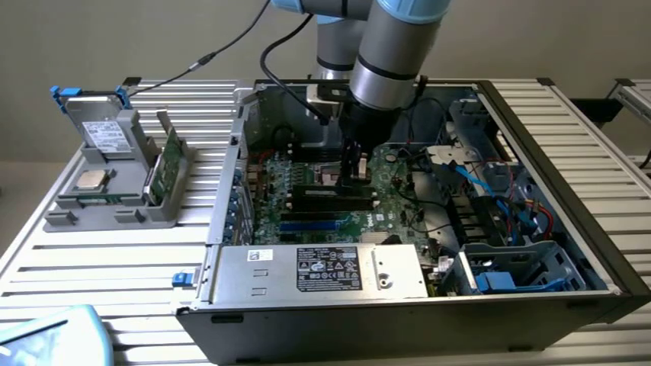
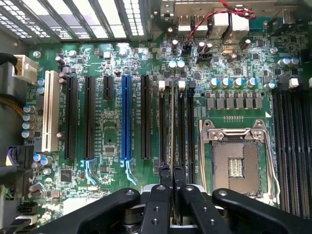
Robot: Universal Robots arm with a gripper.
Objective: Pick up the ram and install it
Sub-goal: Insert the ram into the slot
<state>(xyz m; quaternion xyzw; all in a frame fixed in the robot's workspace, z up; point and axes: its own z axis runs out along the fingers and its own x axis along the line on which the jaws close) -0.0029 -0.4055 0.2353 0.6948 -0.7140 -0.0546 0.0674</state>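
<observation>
My gripper (image 1: 354,177) reaches down into the open computer case (image 1: 569,198), just above the motherboard (image 1: 397,206). In the wrist view its two black fingers (image 2: 158,195) stand pressed close together, the gripper (image 2: 171,171) shut on the ram (image 2: 171,126). The ram shows edge-on as a thin pale line. It runs along the black memory slots (image 2: 162,126) with white latches, beside the empty processor socket (image 2: 236,163). I cannot tell whether the ram's lower edge sits in a slot or hangs just over it.
A grey holder (image 1: 112,206) on the slatted table at the exterior view's left carries a green circuit board (image 1: 168,164), a silver processor chip (image 1: 91,180) and a drive (image 1: 102,133). The silver power supply (image 1: 315,271) lines the case's near side. Cables (image 1: 498,191) crowd its right.
</observation>
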